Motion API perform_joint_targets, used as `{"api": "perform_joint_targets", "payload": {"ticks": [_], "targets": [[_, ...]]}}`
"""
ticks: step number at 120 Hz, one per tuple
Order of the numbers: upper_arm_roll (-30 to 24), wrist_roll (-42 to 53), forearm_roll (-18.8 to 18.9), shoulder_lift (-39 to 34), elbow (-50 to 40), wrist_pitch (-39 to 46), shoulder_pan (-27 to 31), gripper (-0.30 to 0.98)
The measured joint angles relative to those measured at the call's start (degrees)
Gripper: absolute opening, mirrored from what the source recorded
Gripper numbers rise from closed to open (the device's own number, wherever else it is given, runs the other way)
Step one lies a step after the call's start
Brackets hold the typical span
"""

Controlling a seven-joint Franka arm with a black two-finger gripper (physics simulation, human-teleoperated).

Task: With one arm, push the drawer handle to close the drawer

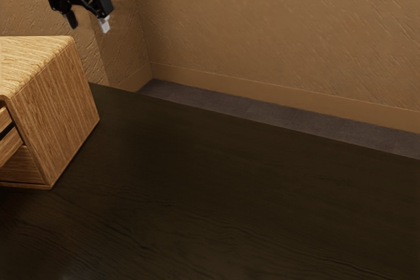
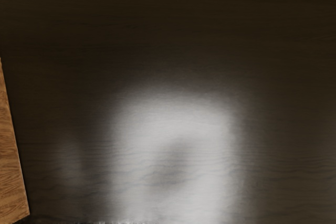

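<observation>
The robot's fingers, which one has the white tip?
The finger nearer the exterior view's right: its tip is whitish, while the other finger, nearer the exterior view's left, has a black tip.

A black gripper (image 1: 88,23) hangs, fingers apart, at the exterior view's upper left, a wooden cabinet (image 1: 58,113) stands on a dark table (image 1: 230,195), a drawer (image 1: 9,145) partly visible, tan wall (image 1: 275,24) behind.

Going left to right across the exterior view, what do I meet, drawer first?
The wooden drawer at the cabinet's front → the open gripper → the corner where the walls meet.
</observation>
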Motion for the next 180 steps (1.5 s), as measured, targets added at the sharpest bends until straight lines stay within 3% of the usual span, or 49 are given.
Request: {"api": "perform_joint_targets", "payload": {"ticks": [25, 32, 42, 72, 83, 102, 118, 132, 145, 165, 180], "targets": [[0.0, 0.3, -0.1, -0.3, 0.4, -0.3, 4.1, 0.67], [-0.1, 0.3, 0.0, -4.9, 4.3, -0.6, 4.5, 0.67], [-0.6, 0.4, -0.1, -9.2, 6.6, -1.3, 9.7, 0.67], [-0.8, 0.5, -0.3, -8.0, 4.1, -2.1, 7.3, 0.67], [-1.0, 0.5, -0.2, -12.3, -4.9, -2.0, 5.2, 0.67], [-7.1, 0.6, 1.8, -40.9, -36.4, 0.5, 9.8, 0.67], [-8.2, 0.7, 3.2, -55.9, -51.0, 0.9, 10.9, 0.67], [-6.9, 0.7, 3.8, -59.7, -53.6, -0.8, 11.8, 0.67], [-11.4, 0.4, 3.6, -60.1, -55.2, -3.2, 15.4, 0.67], [-11.6, -0.1, 3.8, -60.9, -57.5, -4.6, 10.9, 0.67], [-7.4, 0.4, 7.5, -65.7, -62.8, -4.7, 9.8, 0.67]]}}
